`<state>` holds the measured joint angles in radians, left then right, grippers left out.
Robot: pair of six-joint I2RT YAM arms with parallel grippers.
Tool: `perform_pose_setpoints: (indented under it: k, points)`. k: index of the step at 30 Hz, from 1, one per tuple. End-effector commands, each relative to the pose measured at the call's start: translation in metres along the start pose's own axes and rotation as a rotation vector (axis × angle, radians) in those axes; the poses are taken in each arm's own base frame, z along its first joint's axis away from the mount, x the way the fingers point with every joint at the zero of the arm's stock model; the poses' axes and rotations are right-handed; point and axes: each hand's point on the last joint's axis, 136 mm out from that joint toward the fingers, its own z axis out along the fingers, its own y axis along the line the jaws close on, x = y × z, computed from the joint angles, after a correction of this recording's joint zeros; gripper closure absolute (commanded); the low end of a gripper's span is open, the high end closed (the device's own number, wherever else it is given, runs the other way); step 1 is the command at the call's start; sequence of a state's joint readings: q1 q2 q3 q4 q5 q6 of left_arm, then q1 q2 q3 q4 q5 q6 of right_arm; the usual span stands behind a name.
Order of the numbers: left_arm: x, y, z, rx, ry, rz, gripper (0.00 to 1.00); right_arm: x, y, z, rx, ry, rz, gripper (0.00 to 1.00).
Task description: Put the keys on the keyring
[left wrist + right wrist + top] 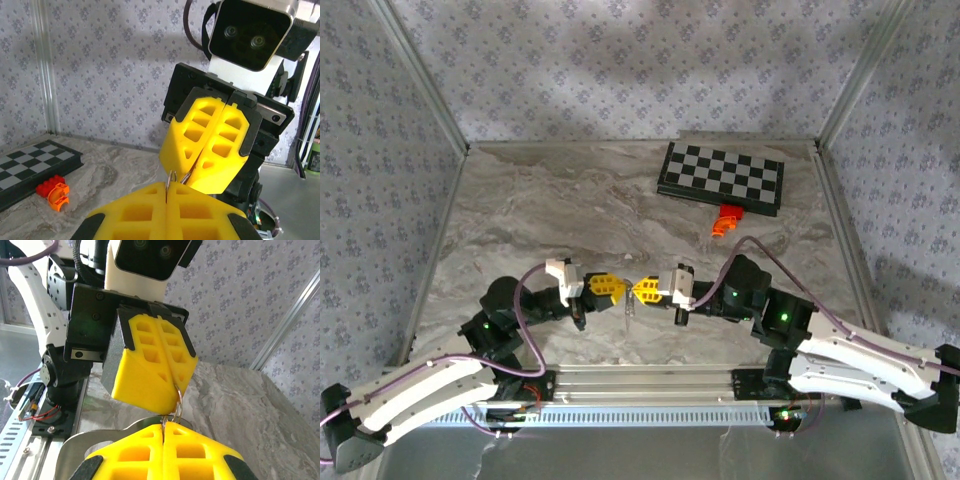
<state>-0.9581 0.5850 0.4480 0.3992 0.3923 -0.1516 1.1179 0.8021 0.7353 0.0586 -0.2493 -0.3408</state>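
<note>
My left gripper (623, 290) and right gripper (636, 290) meet tip to tip above the front middle of the marble table (570, 220). Both are shut. The keyring (178, 399), a thin silvery ring, runs from the seam of the left gripper (176, 390) into the seam of my right gripper (164, 424). In the left wrist view its wires (170, 176) rise from my left gripper (166, 187) toward the right gripper (187, 181). A flat pale metal key (100, 440) hangs at the ring below the tips, a thin line from above (628, 316). Whether it is threaded on is hidden.
A folded chessboard (722, 177) lies at the back right, with a small orange block (724, 221) just in front of it. Both show low at the left of the left wrist view, the chessboard (30, 165) and the block (52, 192). A metal rail (640, 380) runs along the near edge. Patterned walls enclose the table.
</note>
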Motion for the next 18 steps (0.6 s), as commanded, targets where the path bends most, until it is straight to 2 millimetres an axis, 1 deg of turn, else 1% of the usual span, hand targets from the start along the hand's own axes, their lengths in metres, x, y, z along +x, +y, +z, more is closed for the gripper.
perform_pose_setpoints:
  k: [1,4,7,12,15,18]
  points:
    - [-0.037,0.004,-0.003,-0.037,-0.143,0.021,1.00,-0.004,0.006,-0.004,-0.017,-0.029,0.014,0.94]
    - [-0.038,0.004,-0.004,-0.039,-0.157,0.016,1.00,-0.006,0.006,-0.005,-0.024,-0.035,0.017,0.91]
    - [-0.038,0.003,-0.006,-0.039,-0.163,0.014,1.00,-0.008,0.008,-0.005,-0.031,-0.042,0.024,0.85]
    - [-0.036,0.003,-0.012,-0.055,-0.166,0.042,1.00,-0.016,0.008,-0.009,-0.032,-0.083,0.045,0.79]
    - [-0.038,-0.003,-0.014,-0.028,-0.155,0.080,1.00,-0.023,0.007,-0.015,-0.025,-0.119,0.073,0.75]
    - [-0.039,-0.011,-0.016,0.010,-0.145,0.107,1.00,-0.033,0.000,-0.022,-0.013,-0.146,0.102,0.75]
